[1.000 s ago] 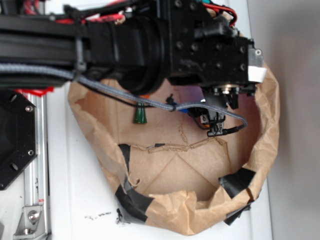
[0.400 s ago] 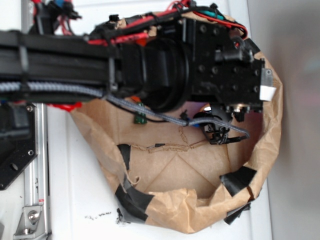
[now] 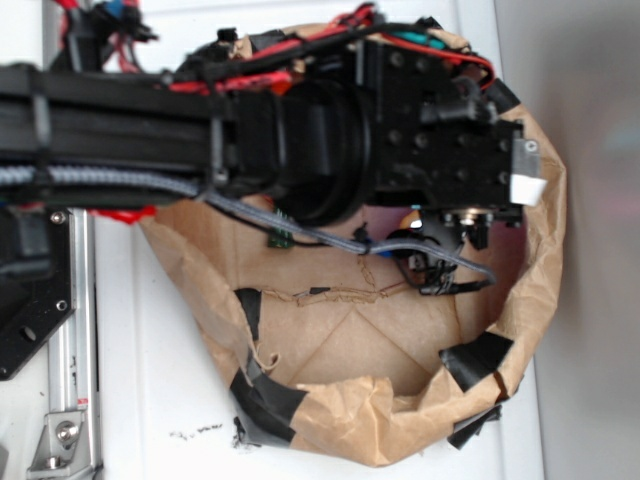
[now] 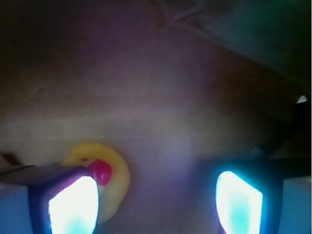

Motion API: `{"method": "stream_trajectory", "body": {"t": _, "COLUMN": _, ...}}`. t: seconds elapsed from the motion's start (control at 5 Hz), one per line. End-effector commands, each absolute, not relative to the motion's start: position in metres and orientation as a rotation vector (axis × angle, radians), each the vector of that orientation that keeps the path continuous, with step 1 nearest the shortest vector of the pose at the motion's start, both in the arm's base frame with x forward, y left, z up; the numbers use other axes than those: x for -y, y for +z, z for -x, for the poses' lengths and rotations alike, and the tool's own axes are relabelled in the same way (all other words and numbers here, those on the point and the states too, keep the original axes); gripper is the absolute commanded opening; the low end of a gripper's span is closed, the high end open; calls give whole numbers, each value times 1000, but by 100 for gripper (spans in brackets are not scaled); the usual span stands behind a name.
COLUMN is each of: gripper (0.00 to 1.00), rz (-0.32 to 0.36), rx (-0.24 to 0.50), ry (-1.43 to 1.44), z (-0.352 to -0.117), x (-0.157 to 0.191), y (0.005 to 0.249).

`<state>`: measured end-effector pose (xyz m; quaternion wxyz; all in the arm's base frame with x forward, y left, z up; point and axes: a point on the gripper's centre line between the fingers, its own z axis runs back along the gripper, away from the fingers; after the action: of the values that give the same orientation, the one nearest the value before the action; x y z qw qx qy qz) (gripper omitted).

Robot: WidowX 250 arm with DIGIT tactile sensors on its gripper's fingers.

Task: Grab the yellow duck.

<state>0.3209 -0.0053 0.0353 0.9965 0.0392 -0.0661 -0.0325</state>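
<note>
In my wrist view, the yellow duck (image 4: 105,180) lies on the brown paper floor, low and left, its red beak (image 4: 101,171) touching or just behind the tip of the left finger (image 4: 73,204). The end effector (image 4: 156,202) is spread wide, and nothing sits between the fingers. The duck is off-centre: it is at the left finger rather than in the gap. I judge the approach nearly complete; centring, closing and lifting remain.

In the exterior view, the arm (image 3: 300,140) reaches into a crumpled paper bag (image 3: 400,430) patched with black tape (image 3: 270,395), resting on the white counter (image 3: 150,400). The arm hides the duck there. A grey cable (image 3: 330,238) hangs below the wrist, and the bag's raised walls crowd the working space.
</note>
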Motion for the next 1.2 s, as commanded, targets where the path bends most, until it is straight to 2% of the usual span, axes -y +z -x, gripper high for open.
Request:
{"method": "stream_trajectory", "body": {"t": 0.0, "gripper": 100, "rz": -24, "rx": 151, "ry": -155, "z": -319, "x": 25, "y": 42}}
{"method": "stream_trajectory", "body": {"t": 0.2, "gripper": 100, "rz": -25, "rx": 167, "ry": -159, "z": -318, "x": 27, "y": 47}}
{"method": "stream_trajectory", "body": {"t": 0.6, "gripper": 100, "rz": -24, "rx": 88, "ry": -123, "z": -311, "x": 19, "y": 47}}
{"method": "stream_trajectory", "body": {"t": 0.8, "gripper": 0, "rz": 0, "rx": 83, "ry": -110, "z": -308, "x": 17, "y": 40}}
{"method": "stream_trajectory", "body": {"t": 1.0, "gripper": 0, "rz": -9, "rx": 105, "ry": -121, "z": -309, "x": 18, "y": 42}}
